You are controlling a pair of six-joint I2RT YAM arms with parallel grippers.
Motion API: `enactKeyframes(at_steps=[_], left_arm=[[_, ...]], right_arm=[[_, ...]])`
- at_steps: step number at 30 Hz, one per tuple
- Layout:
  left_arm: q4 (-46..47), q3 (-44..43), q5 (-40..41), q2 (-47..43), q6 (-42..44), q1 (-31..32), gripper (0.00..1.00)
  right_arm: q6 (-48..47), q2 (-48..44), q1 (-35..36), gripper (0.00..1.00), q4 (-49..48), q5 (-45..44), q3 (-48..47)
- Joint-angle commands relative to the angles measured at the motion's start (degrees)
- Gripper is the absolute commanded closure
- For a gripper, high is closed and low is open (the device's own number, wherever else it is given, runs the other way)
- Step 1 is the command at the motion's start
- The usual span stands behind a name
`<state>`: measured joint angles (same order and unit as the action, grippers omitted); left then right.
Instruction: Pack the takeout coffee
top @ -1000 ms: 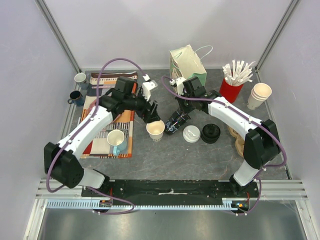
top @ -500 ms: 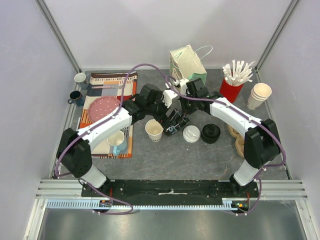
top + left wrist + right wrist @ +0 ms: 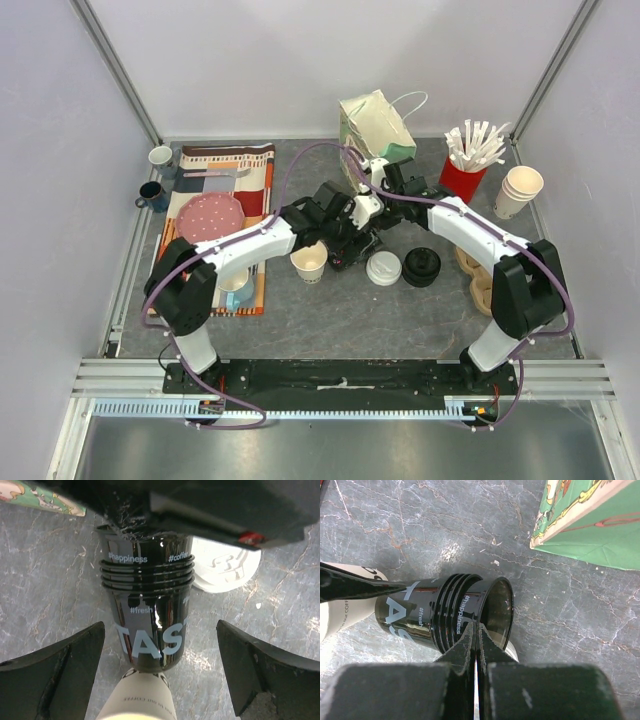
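left wrist view: our left hand [image 3: 157, 630] stands wide, one finger on each side of a stack of glossy black cups [image 3: 147, 605] but touching neither wall. the black stack hangs above the grey table [image 3: 45, 580], gripped from above. just below its base is the pale paper cup [image 3: 137, 702] (we cannot tell whether the two touch). a white sip lid [image 3: 225, 570] lies beyond, to the right.

right wrist view: our right hand [image 3: 476, 630] is pinched tight on the black stack's wall at the nested rims, with the open mouth turned toward the green-printed paper bag [image 3: 590, 525]. the pale paper cup shows at the left edge, partly behind a dark finger.

top view: the pale paper cup stands upright and lidless at the middle of the table, with both hands crowded just to its right. the white sip lid sits near it on the far side of the hands, beside a black lid [image 3: 421, 266]. the paper bag stands at the back, well apart.

we judge that packing proper has not begun, since nothing is capped or bagged. the step in hand looks like passing or clearing the black stack. next, our left fingers should close squarely on its wall, without nudging the pale paper cup beneath, before the right hand lets go.
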<state>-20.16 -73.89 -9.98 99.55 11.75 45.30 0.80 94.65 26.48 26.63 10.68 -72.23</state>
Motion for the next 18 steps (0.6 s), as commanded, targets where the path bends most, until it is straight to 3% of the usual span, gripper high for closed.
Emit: enactKeyframes(at_steps=[1, 18], left_arm=[[0.7, -4.2, 2.9, 3.5, 2.6, 1.1, 0.00], [0.4, -1.6, 0.9, 6.4, 5.0, 1.1, 0.02]], right_arm=[[1.6, -2.4, -1.4, 1.00, -3.3, 3.4, 1.4], [3.7, -5.4, -3.3, 1.00, -4.8, 4.8, 4.5]])
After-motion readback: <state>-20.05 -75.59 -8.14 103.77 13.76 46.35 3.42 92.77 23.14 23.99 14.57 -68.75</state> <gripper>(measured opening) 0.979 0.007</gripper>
